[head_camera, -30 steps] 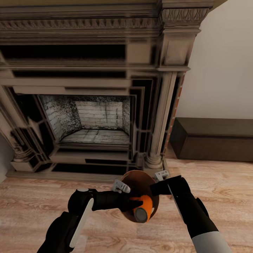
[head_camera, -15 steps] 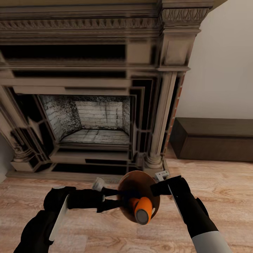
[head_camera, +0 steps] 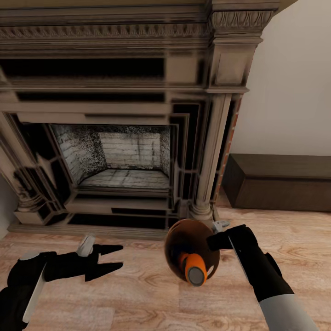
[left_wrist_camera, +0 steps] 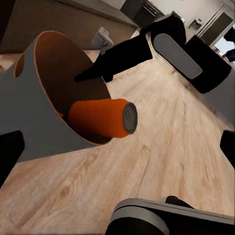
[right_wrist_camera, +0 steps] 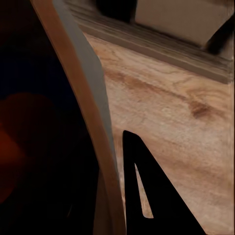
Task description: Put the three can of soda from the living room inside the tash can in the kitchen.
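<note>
Right end effector [head_camera: 219, 233]: clamped on the tash can [head_camera: 177, 239] rim, seemingly.
Left end effector [head_camera: 115, 256]: released, at 9 o'clock of it.
Can of soda [head_camera: 193, 269]: orange, protruding from its mouth.

Light grey cylindrical trash can with a tan-brown inside [head_camera: 184, 239], tipped over so that its round mouth faces the head camera, held up above the light wood floor in front of the ornate dark fireplace, pinched at the rim by the right gripper [head_camera: 216, 236]. Orange soda can with a grey metal top [head_camera: 193, 269] lying on its side inside, top end jutting past the rim at the mouth's low edge. Same orange can [left_wrist_camera: 103, 117] seen sideways from the left wrist, resting on the bin's brown inner wall [left_wrist_camera: 63, 63].
</note>
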Controlling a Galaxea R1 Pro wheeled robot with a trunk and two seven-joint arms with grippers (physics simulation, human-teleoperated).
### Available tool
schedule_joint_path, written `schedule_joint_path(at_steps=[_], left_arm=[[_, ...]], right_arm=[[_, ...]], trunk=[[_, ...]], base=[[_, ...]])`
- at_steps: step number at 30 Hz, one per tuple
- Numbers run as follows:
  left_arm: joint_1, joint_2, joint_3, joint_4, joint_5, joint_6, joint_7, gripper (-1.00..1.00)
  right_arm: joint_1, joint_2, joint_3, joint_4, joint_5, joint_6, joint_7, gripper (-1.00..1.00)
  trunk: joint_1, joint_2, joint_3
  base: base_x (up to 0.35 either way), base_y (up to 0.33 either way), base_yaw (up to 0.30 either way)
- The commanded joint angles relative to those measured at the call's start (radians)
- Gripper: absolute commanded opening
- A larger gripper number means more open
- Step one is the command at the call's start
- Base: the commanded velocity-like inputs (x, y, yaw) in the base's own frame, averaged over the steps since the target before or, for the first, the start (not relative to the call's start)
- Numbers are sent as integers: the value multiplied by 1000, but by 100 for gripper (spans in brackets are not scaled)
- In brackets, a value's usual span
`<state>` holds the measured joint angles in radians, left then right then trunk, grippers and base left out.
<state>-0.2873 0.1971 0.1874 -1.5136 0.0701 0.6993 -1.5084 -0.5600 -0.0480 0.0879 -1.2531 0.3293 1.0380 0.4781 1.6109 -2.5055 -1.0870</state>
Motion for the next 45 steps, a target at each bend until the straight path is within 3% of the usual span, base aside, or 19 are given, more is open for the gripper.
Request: schedule_joint_path(at_steps=[1, 5, 9, 10, 15, 20, 23, 24, 26, 33, 37, 45], left_arm=[[5, 4, 1, 16, 0, -23, 1, 100], [16, 14, 3, 68, -24, -99, 7, 100], [27, 16, 3, 131, -60, -182, 35, 100], [28, 16, 4, 167, -65, -219, 49, 100], [29, 17, 4, 230, -68, -288, 86, 100], [57, 17, 10, 262, -69, -380, 108, 100], [63, 16, 34, 265, -70, -394, 111, 100], [66, 15, 60, 267, -70, -401, 113, 100], [68, 15, 74, 267, -71, -406, 115, 100], [69, 14, 87, 268, -72, -412, 117, 100], [70, 12, 88, 268, -72, -412, 117, 100], [71, 14, 89, 268, -72, -411, 118, 100]], right_arm=[[-9, -7, -3, 14, -47, 9, 7, -100], [-39, -17, -9, 82, -37, 9, 7, -100], [-60, -18, -29, 136, 46, 9, 8, -100], [-65, -18, -53, 149, 63, 9, 9, -100], [-94, -22, -75, 228, 78, 9, 9, -100], [-146, -70, -83, 397, 83, 9, 10, -100], [-168, -91, -84, 464, 83, 9, 10, -100], [-190, -114, -83, 533, 83, 9, 9, -100], [-207, -138, -84, 585, 84, 9, 9, -100], [-229, -221, -85, 650, 84, 9, 10, -100], [-231, -237, -85, 662, 83, 9, 19, -100], [-231, -237, -85, 664, 81, 9, 68, -100]], trunk=[[0, 0, 0], [0, 0, 0], [0, 0, 0], [0, 0, 0], [0, 0, 0], [0, 0, 0], [0, 0, 0], [0, 0, 0], [0, 0, 0], [0, 0, 0], [0, 0, 0], [0, 0, 0]], base=[[0, 0, 0], [0, 0, 0], [0, 0, 0], [0, 0, 0], [0, 0, 0], [0, 0, 0], [0, 0, 0], [0, 0, 0], [0, 0, 0], [0, 0, 0], [0, 0, 0], [0, 0, 0]])
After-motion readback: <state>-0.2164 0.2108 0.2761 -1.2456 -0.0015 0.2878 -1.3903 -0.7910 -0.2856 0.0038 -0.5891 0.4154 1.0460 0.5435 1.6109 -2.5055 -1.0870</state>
